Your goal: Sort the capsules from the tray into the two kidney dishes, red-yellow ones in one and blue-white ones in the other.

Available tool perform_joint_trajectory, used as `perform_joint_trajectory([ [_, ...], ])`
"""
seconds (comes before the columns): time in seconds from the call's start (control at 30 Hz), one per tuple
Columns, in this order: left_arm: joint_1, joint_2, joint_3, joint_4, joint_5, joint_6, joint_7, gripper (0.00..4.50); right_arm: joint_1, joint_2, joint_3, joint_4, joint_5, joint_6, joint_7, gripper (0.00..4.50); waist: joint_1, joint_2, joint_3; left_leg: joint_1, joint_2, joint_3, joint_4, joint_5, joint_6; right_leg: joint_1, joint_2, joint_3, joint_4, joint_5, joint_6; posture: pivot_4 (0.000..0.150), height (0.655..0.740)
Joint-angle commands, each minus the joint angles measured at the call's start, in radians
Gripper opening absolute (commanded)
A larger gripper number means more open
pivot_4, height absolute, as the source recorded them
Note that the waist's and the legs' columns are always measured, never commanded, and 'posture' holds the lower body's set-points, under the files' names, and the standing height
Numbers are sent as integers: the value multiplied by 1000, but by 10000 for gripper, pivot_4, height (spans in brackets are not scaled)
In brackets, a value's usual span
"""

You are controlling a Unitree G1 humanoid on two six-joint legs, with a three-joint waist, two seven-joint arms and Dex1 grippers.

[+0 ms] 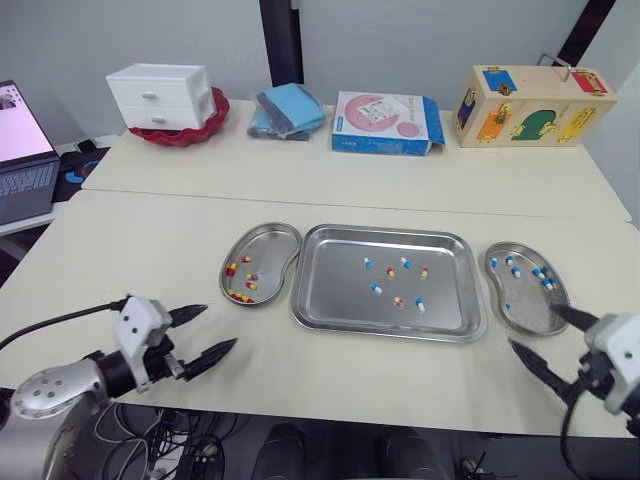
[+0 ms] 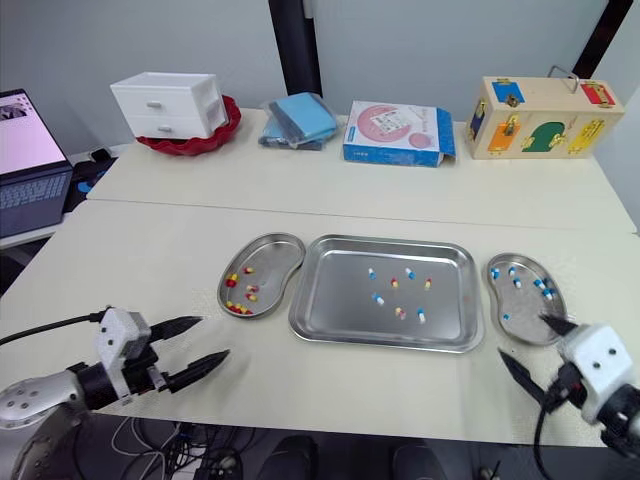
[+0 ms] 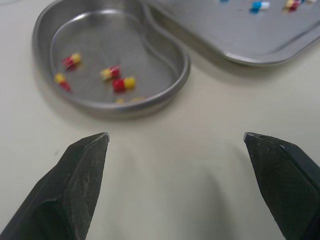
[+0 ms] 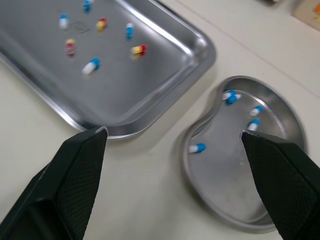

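**Status**
- Left end effector (image 1: 220, 326): fingers spread wide, nothing held, hovering over the counter (image 1: 130, 250) near the front of the left kidney dish (image 1: 272, 248).
- Right end effector (image 1: 531, 324): likewise wide open and empty, poised at the near rim of the right kidney dish (image 1: 528, 305).

**Task items**
- Tray (image 1: 390, 232): set between the two dishes, just beside each.
- Scattered across the tray's middle: four blue-white capsules (image 1: 376, 288) and three red-yellow capsules (image 1: 399, 301).
- Red-yellow ones already collected in the left dish, blue-white ones in the right.

**Recommended procedure (judgement)**
1. Assign red-yellow picks to the left end effector and blue-white picks to the right, keeping each arm on its own side.
2. Start with a capsule standing apart from its neighbours. Leave the close red-yellow and blue-white pair near the tray's front for later.
3. Narrow the opening before descending, to avoid trapping a second capsule.
4. Turn the fingers across the capsule's short axis.
5. Lower until the tips just meet the tray floor, then close gently. Expect rolling or slipping on polished steel.
6. Lift above the tray's raised rim before moving sideways.
7. Release low over the matching dish to prevent bouncing out.
8. Avoid pressing on the tray or dish rims, given the probable risk of tipping or sliding.
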Motion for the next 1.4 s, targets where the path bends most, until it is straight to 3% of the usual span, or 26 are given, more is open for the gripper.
perform_joint_trajectory([
  [0.03, 31, 25, 74, 71, 7, -26, -34, 45000, 68, -15, -66, 54, 51, -88, 117, 44801, 0, 0, 0, 0, 0, 0, 0, 0, 0, 0, 0, 0, 0, 0, 0, 1500, 7312],
  [0.47, 93, 52, 135, 227, 29, -163, -189, 45000, 126, -17, -80, 237, 31, -232, 177, 44801, 0, -1, 0, 1, 0, 1, 0, 0, 0, 1, 0, 1, 0, 0, 0, 1500, 7312],
  [0.77, 20, 20, -15, -10, -23, -139, -235, 45000, 158, -18, -87, 229, 37, -252, 185, 44801, 4, -1, -1, 1, 0, 1, 0, 0, 0, 3, 0, 1, -1, 0, 0, 1500, 7312],
  [1.13, -152, -178, -253, -112, -15, -168, -116, 45000, 212, -23, -44, 156, 20, -296, 209, 44801, 2, 1, -2, 5, 0, 0, 0, 0, 0, 8, 0, 0, -4, 0, 0, 1500, 7312],
  [1.3, -170, -208, -287, -51, 14, -221, -123, 45000, 223, -43, 13, 20, 54, -220, 206, 44801, 1, 2, -2, 9, 0, 0, 0, 0, 0, 13, 0, -1, -6, 0, 0, 1500, 7312],
  [1.4, -172, -218, -297, -26, 22, -250, -129, 45000, 157, -53, 85, -103, 95, -103, 115, 44801, 1, 2, -2, 10, 0, 0, 0, 0, 0, 14, 0, -1, -6, 0, 0, 1500, 7312],
])
